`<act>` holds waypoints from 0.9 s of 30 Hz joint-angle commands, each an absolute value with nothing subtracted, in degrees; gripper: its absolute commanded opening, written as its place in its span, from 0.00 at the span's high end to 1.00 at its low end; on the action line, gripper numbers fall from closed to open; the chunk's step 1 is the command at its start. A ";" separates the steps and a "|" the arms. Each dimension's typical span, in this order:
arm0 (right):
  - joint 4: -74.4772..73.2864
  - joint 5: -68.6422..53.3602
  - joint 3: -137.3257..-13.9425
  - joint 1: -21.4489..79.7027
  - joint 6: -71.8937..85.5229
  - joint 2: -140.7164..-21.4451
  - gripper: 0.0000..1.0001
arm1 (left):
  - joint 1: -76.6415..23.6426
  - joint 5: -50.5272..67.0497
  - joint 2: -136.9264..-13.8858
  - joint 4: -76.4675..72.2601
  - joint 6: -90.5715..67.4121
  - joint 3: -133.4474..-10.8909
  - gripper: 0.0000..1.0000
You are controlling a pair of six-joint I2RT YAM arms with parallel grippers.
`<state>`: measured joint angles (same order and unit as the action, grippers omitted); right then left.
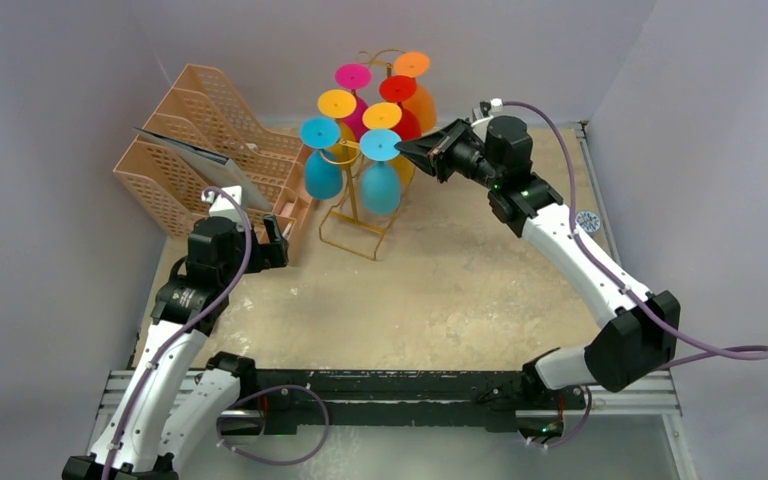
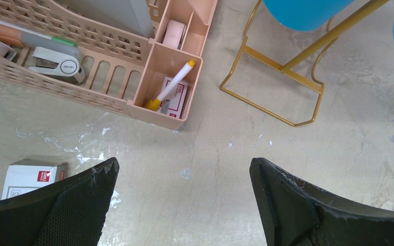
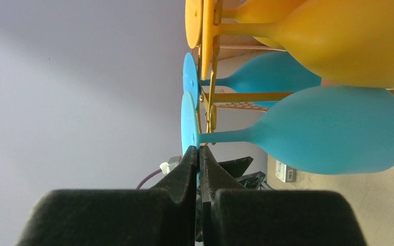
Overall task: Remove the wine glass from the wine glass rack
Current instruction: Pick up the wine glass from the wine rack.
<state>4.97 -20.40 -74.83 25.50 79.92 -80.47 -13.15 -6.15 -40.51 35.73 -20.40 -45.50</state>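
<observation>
The gold wire wine glass rack [image 1: 355,232] stands at the back middle of the table, with several coloured wine glasses hanging upside down from its hooks. Its base shows in the left wrist view [image 2: 272,97] and its wire in the right wrist view [image 3: 211,77]. My right gripper [image 1: 407,148] [image 3: 198,149] is shut on the rim of the round foot of the nearest blue wine glass [image 1: 381,185] [image 3: 333,130], which still hangs on the rack. My left gripper [image 1: 275,240] [image 2: 183,164] is open and empty, well above the table left of the rack.
A peach lattice file organizer [image 1: 210,140] [image 2: 82,66] stands at the back left, holding a stapler [image 2: 56,61] and a marker [image 2: 174,84]. A small white box [image 2: 28,177] lies on the table near my left fingers. A second blue glass [image 1: 322,172] hangs beside the gripped one.
</observation>
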 commanded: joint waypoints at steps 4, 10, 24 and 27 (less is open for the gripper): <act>6.14 -18.92 -72.88 25.58 79.81 -76.63 1.00 | -13.01 -6.50 -40.28 35.59 -21.08 -47.90 0.02; 4.63 -19.70 -73.97 25.58 75.11 -75.67 1.00 | -13.01 -8.64 -40.13 35.58 -22.01 -48.00 0.00; 1.57 -18.68 -63.94 25.59 67.44 -63.84 1.00 | -12.92 -4.78 -37.82 32.89 -21.79 -47.37 0.00; 0.29 -18.90 -60.58 25.58 65.96 -60.63 1.00 | -12.97 -2.73 -37.78 33.39 -21.45 -48.01 0.00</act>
<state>0.27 -18.96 -63.66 25.50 69.25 -64.36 -13.15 -5.91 -38.37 35.22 -21.47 -46.00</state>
